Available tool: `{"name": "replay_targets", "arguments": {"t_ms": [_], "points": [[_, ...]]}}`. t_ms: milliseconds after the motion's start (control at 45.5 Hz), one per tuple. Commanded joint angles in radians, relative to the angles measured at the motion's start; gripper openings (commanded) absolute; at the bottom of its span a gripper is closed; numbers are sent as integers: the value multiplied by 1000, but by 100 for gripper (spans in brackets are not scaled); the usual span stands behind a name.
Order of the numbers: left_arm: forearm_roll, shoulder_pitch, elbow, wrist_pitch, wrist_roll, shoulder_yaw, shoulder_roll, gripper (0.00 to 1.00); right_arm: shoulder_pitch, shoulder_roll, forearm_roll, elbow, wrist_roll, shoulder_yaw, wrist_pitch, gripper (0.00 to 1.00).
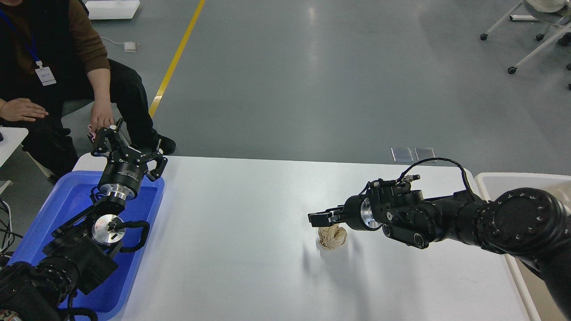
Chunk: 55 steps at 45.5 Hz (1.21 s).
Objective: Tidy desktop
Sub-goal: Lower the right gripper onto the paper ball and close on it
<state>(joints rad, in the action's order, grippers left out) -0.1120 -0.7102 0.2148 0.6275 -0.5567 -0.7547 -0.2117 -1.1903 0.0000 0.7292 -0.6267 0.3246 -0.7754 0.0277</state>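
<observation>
The desktop is a wide white tabletop. A crumpled beige paper ball lies on it, right of centre. My right gripper hovers just above and to the left of the ball, not holding it. It is seen side-on and dark, so its fingers cannot be told apart. My left gripper is open and empty, with its fingers spread, above the far end of the blue tray at the table's left edge.
A white-rimmed beige bin stands at the right edge, partly behind my right arm. A seated person is at the far left, one hand close to my left gripper. Wheeled chair legs stand on the grey floor beyond.
</observation>
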Motion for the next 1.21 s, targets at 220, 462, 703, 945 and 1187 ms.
{"name": "replay_targets", "arguments": {"t_ms": [220,462,703,945,1187], "points": [[0,0,0,0,0,0,0,100,49,0,33,-5,1,2,8,100],[0,0,0,0,0,0,0,100,66,0,36,-4,1,1,27,99],[0,0,0,0,0,0,2,100,115,0,78,27,2,-12,83,98],[0,0,0,0,0,0,0,100,130,0,81,53,11,-24,95,81],[0,0,0,1,0,0,0,100,130,0,82,56,11,-64,139,52]]}}
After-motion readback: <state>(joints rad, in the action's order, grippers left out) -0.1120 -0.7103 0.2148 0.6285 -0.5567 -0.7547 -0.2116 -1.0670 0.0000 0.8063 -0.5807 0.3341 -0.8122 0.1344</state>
